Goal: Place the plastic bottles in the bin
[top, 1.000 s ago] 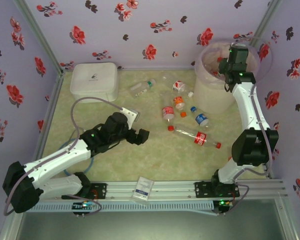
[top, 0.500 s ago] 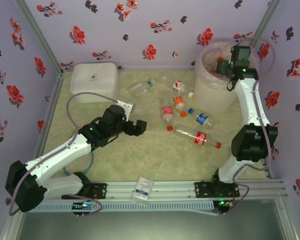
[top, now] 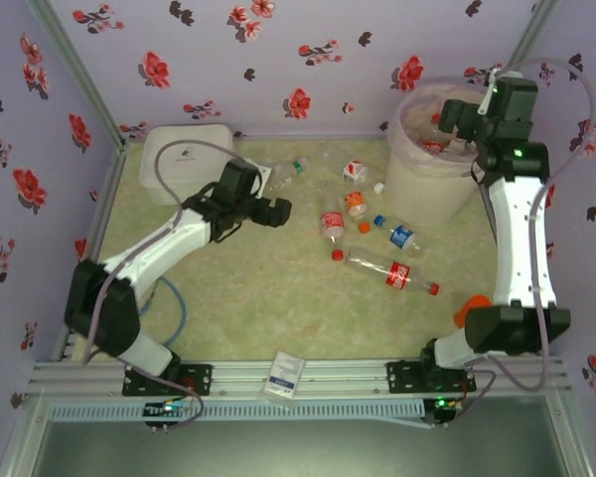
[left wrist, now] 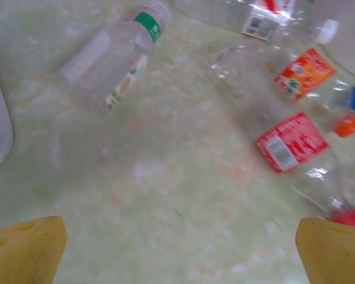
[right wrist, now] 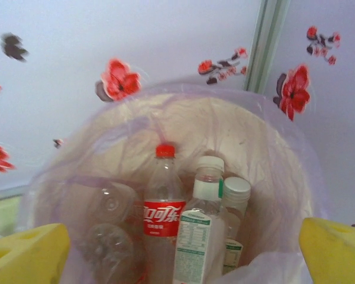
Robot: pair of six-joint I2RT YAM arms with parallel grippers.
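Seen from above, the bin (top: 417, 174) stands in the desk's far right corner. Six plastic bottles (top: 389, 271) that I can count lie on the desk (top: 278, 308) between its centre and the bin. The right wrist view looks inside the bin: three bottles stand upright, a red-capped bottle (right wrist: 163, 207) and two white-capped ones, beside at least two crushed clear ones. The right fingers (right wrist: 23, 254) hang above the bin's opening, wide apart and empty. The left wrist view shows the left fingers (left wrist: 23, 251) spread apart over bare desk, near a green-banded bottle (left wrist: 115, 59). One white box (top: 186, 159) sits in the far left corner.
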